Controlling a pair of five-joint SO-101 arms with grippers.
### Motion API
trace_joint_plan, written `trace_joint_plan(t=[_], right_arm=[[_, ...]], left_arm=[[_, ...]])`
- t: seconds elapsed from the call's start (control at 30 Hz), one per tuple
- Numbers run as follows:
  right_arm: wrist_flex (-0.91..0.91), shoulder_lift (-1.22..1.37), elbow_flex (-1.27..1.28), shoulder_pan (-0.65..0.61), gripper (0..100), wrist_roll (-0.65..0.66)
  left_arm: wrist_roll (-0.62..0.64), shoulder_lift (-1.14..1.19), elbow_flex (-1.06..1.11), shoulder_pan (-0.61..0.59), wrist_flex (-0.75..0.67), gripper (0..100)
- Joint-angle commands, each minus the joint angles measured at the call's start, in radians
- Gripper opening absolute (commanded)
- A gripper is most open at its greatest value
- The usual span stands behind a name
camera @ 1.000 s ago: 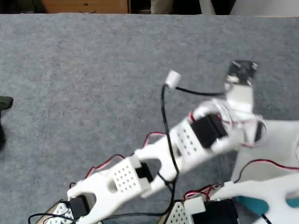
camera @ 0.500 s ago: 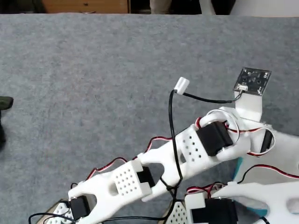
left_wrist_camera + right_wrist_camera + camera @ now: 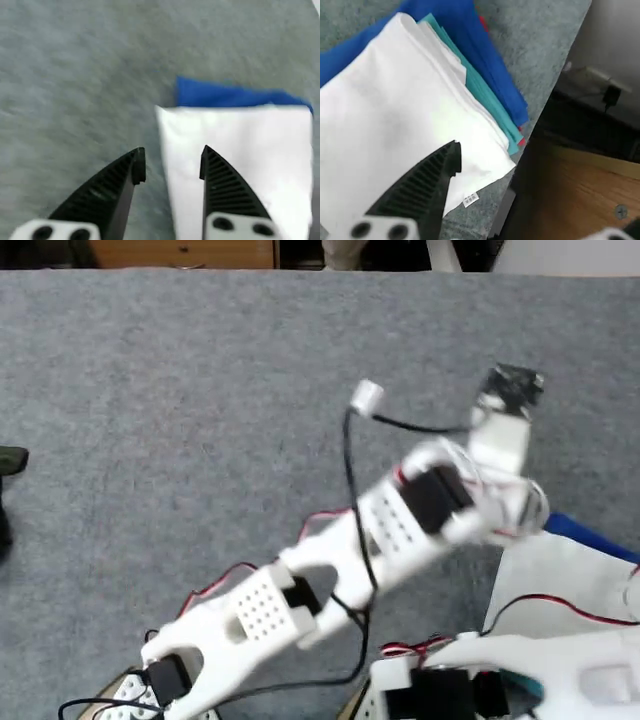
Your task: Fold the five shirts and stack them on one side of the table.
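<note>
Shirts are sitting folded in a stack [image 3: 470, 85] at the table's [image 3: 200, 390] right side, white shirt [image 3: 395, 115] topping teal shirt [image 3: 487, 102], blue shirt [image 3: 465, 25] and a red edge [image 3: 521, 142], so the job is looking nearly finished. Over it the right gripper [image 3: 451, 155] is hanging, wide open. Farther out, the left gripper [image 3: 172, 150] is hovering, jaws spread, straddling the white shirt's edge.

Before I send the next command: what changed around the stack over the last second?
The left arm dipped nearer the stack, then swung back toward the far side of the table, while the white shirt's shift uncovered an edge of the blue shirt in the high view. The left hand is open and empty over a corner of the white shirt. The right arm shifted slightly toward the near edge. The white shirt on top has shifted toward the near edge.
</note>
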Motion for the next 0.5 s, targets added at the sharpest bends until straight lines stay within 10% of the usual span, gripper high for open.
trace_joint_plan(t=[0.0, 0.47], right_arm=[[0.051, -0.097, 0.002, -0.094, 55.0, -0.003], [-0.006, -0.298, 0.022, -0.74, 0.7, -0.287]], left_arm=[[-0.044, -0.114, -0.009, -0.15, 0.043, 19], [-0.055, -0.266, 0.252, -1.132, 0.052, 2]])
